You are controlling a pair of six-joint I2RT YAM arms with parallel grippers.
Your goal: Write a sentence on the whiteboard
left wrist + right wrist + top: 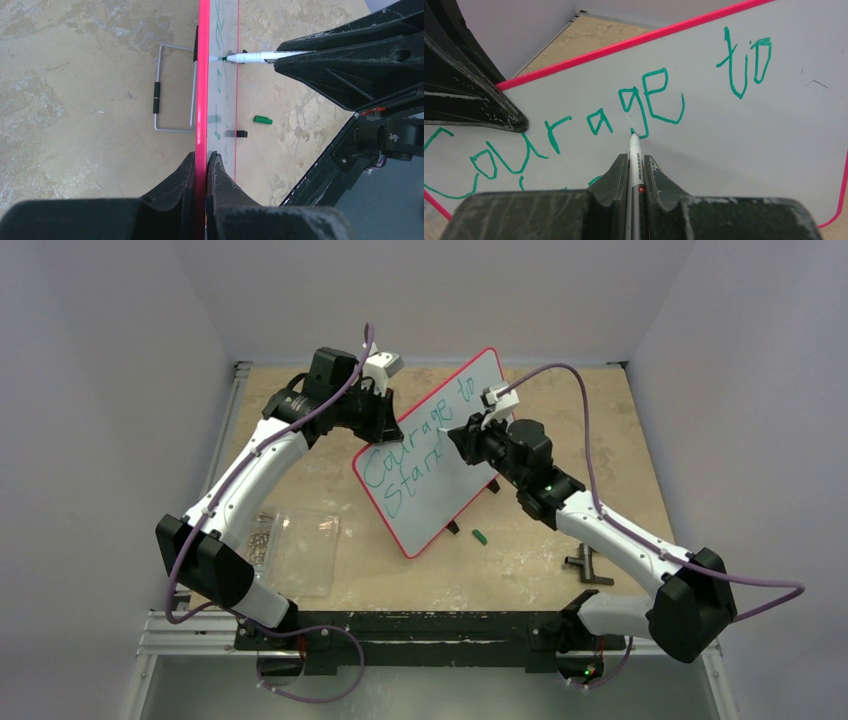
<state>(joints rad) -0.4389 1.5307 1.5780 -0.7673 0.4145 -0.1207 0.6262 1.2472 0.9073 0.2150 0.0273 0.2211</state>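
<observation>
The whiteboard (440,490) stands tilted on the table, white with a red-pink rim (202,100). My left gripper (380,423) (205,157) is shut on its upper left edge, one finger on each face. The sentence (415,445) (642,107) is in teal-green handwriting, "Courage to" above "Start". My right gripper (462,435) (636,157) is shut on a white marker (634,142) (255,57). The marker's tip rests on the board face at the tail of the "g". The second line is mostly hidden in the right wrist view.
A green marker cap (479,536) (262,119) lies on the table below the board. A wire stand (157,95) sticks out behind the board. A clear plastic sheet (305,550) with small metal parts (262,540) lies at the left. A black tool (585,565) lies at the right.
</observation>
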